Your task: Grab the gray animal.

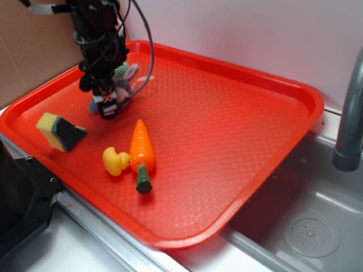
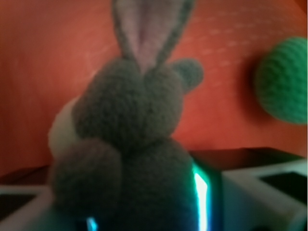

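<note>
The gray animal (image 1: 125, 85), a small plush bunny with long pink-lined ears, is at the far left of the red tray (image 1: 238, 130). My gripper (image 1: 108, 106) comes down on it from above, its black fingers around the body. In the wrist view the gray animal (image 2: 130, 139) fills the space between the jaws, ears pointing away from me. The right finger (image 2: 250, 190) presses its side and the left finger (image 2: 19, 207) shows at the other flank, so my gripper (image 2: 134, 202) is shut on the plush body.
A green knitted ball (image 2: 284, 82) lies just beyond the bunny, also seen as the green ball (image 1: 120, 69). A yellow-and-green sponge (image 1: 59, 131), a yellow duck (image 1: 115, 161) and an orange carrot (image 1: 142, 150) lie nearer the front. A metal sink (image 1: 309, 229) and faucet (image 1: 349, 113) stand right.
</note>
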Tool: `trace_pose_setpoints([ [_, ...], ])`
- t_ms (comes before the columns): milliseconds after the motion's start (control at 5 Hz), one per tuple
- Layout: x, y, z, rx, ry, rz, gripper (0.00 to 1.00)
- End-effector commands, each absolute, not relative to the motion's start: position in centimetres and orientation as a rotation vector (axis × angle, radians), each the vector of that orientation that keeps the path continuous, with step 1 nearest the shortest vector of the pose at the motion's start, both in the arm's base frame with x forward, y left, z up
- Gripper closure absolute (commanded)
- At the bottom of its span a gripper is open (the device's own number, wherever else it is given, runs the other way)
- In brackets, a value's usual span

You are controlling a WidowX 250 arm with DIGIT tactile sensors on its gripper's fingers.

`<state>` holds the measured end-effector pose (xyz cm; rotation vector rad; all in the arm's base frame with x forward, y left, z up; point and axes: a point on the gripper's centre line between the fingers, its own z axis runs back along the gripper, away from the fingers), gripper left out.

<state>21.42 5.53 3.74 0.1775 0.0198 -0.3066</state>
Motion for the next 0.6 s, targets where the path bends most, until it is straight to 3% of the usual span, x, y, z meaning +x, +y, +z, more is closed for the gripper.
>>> trace_pose_setpoints([
  [0, 22.3, 3.9, 12.0, 0.12, -0.058, 0.015, 1.0],
  [400, 21.7, -0.1, 17.4, -0.063, -0.085, 0.084, 1.0],
])
